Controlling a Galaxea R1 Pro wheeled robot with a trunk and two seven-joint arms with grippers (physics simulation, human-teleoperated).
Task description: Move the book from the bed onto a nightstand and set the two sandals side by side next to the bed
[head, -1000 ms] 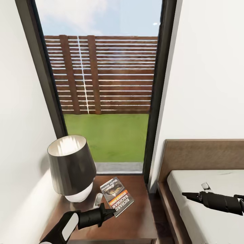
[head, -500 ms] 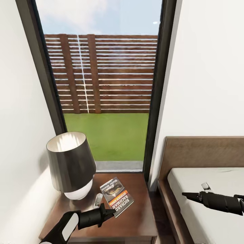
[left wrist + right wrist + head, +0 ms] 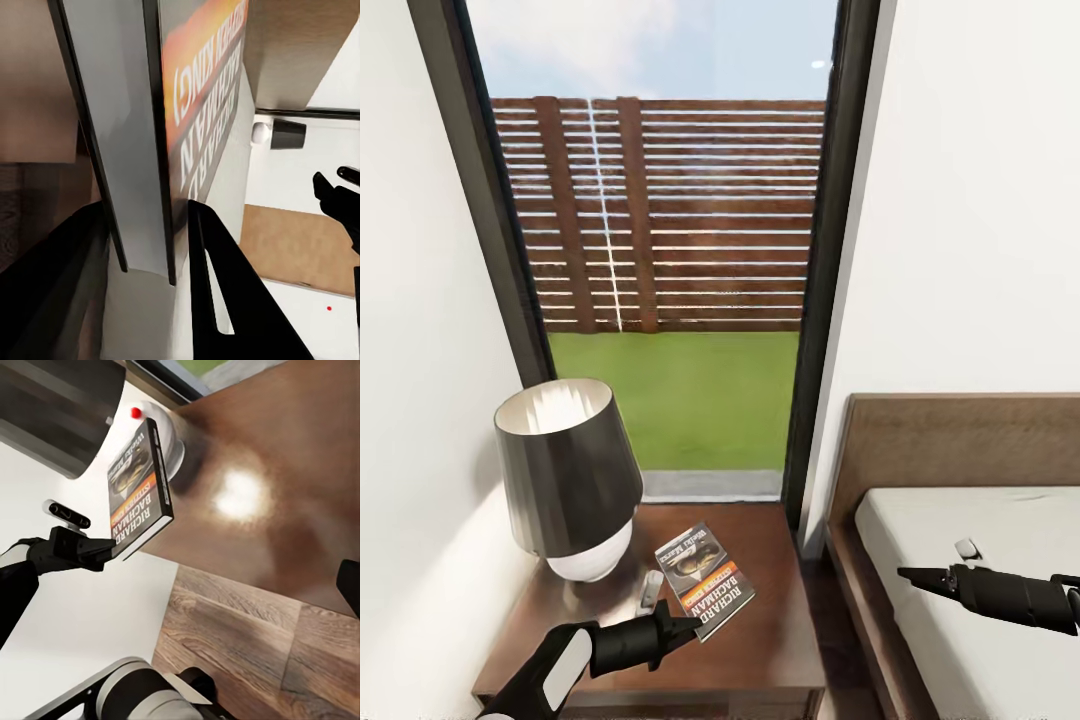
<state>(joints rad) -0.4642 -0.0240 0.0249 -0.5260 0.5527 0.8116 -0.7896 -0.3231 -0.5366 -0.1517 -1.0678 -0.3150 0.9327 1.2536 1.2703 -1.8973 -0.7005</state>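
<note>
The book [image 3: 705, 578], dark cover with an orange band, hangs tilted just above the nightstand [image 3: 780, 620], and my left gripper [image 3: 685, 628] is shut on its near corner. In the left wrist view the book [image 3: 202, 112] stands edge-on between the two black fingers [image 3: 225, 285]. The right wrist view catches the book [image 3: 139, 491] over the glossy nightstand top [image 3: 285, 472], pinched by the left gripper [image 3: 105, 551]. My right gripper [image 3: 905, 573] hovers open over the bed's pale mattress [image 3: 980, 520]. The sandals are out of view.
A dark-shaded lamp [image 3: 565, 470] with a white base fills the nightstand's left side. The tall dark-framed window [image 3: 670, 250] is behind. The bed's brown headboard [image 3: 960, 440] stands to the right, wood floor [image 3: 247, 637] between.
The whole picture has shifted: lamp, nightstand and headboard sit a little higher in the head view. Both arms and the held book keep their places in the picture.
</note>
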